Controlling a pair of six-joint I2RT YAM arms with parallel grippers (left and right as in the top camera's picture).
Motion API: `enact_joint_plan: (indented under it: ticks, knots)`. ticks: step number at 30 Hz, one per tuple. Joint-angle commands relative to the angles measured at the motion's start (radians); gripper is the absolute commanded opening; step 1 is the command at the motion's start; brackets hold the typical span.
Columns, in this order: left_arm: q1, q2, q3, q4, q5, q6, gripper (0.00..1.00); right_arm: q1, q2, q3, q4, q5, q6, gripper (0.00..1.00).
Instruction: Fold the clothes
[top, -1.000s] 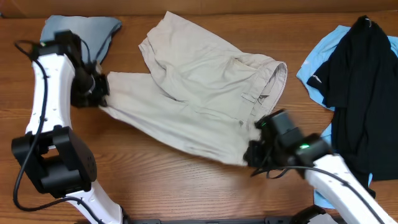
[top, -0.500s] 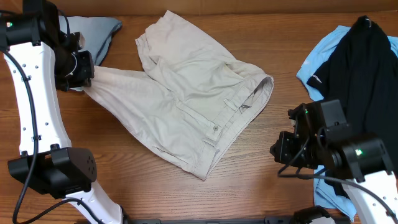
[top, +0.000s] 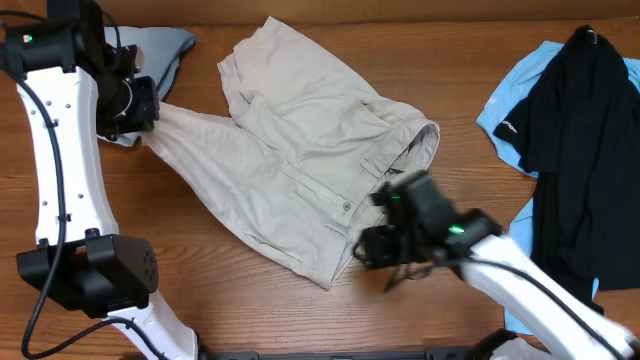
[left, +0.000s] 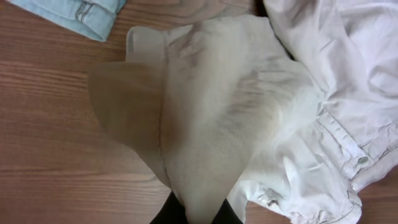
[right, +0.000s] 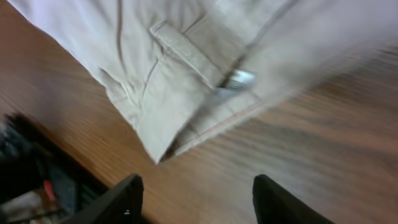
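My left pincer is pressed together on one leg hem of the shorts, at the far left of the tabletop. In the left wrist view the thin cloth bunches between my fingers at the bottom edge and fans out from there. That leg is drawn out into a taut band toward the rest of the shorts.

The shorts lie spread left of the middle. Their waistband faces right and its lower corner points at my right arm. My right pincer is spread with only bare wood between its fingers. It sits just short of that waistband corner, where a belt loop and a small white label show.

A denim piece lies just behind my left pincer. A black top lies over a blue top at the far right, well apart from the shorts.
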Motion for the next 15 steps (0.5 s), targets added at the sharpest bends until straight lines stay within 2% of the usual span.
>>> enact_joint_plan:
  ticks: [1, 5, 12, 15]
  knots:
    - [-0.005, -0.022, -0.006, 0.011, 0.008, 0.021, 0.04, 0.065, 0.15, 0.0, 0.071, -0.032, -0.045, 0.63]
    - [-0.005, -0.021, -0.008, 0.015, 0.006, 0.021, 0.04, 0.08, 0.298, 0.059, 0.029, -0.11, -0.123, 0.6]
    - [-0.01, -0.021, -0.008, 0.026, 0.007, 0.015, 0.04, 0.08, 0.306, 0.156, -0.033, -0.13, -0.298, 0.6]
    - [-0.011, -0.021, -0.008, 0.025, 0.007, 0.015, 0.04, 0.079, 0.306, 0.187, -0.055, -0.104, -0.308, 0.66]
